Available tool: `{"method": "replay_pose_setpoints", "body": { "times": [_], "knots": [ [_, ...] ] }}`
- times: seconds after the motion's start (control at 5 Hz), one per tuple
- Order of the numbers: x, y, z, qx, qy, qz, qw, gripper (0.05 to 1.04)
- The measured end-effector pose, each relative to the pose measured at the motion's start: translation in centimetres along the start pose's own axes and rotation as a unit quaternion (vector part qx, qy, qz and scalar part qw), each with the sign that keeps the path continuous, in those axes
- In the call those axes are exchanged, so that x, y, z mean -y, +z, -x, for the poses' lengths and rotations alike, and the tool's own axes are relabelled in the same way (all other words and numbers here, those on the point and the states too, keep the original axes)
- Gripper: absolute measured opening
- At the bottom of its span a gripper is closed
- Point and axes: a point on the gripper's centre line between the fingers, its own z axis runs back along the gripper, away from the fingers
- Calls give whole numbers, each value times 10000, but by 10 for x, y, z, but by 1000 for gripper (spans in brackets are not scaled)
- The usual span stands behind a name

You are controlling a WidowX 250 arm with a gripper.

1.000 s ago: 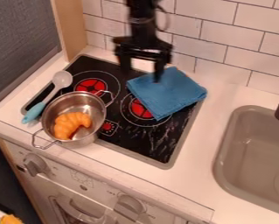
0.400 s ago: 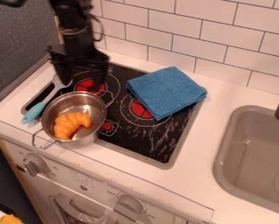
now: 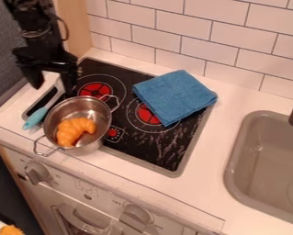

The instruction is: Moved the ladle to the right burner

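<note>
The white counter (image 3: 234, 103) is backed by a tiled wall (image 3: 228, 36), and a grey sink (image 3: 237, 156) is set into it. Near its left edge, the ladle (image 3: 36, 117) is laid beside the pot (image 3: 58, 109); above, the gripper's (image 3: 52, 84) fingers are spread.

Black arm (image 3: 33, 30), chunky joints; thin dark loop at right, likely a cable (image 3: 66, 28); black two-finger gripper (image 3: 53, 90).

At upper left we see the gripper (image 3: 53, 90), its fingers apart, above the upper end of the ladle (image 3: 36, 118). Left of centre we find a metal pot (image 3: 81, 106) holding a croissant (image 3: 75, 131); right of it, a folded blue cloth (image 3: 175, 97).
</note>
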Motion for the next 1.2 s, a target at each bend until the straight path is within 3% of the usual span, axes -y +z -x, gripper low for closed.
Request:
{"method": "replay_pose_setpoints", "body": {
  "times": [0.2,0.4,0.6,0.8,1.2],
  "knots": [
    [-8,-9,5,-120,-39,67,9999,1000],
    [-10,-29,5,-425,-106,83,9990,999],
    [-7,-43,-1,-648,-175,11,9977,997],
    [-6,-47,-11,-708,-185,-76,9973,949],
    [5,-49,-17,-755,-354,-109,9965,387]
  ]
}}
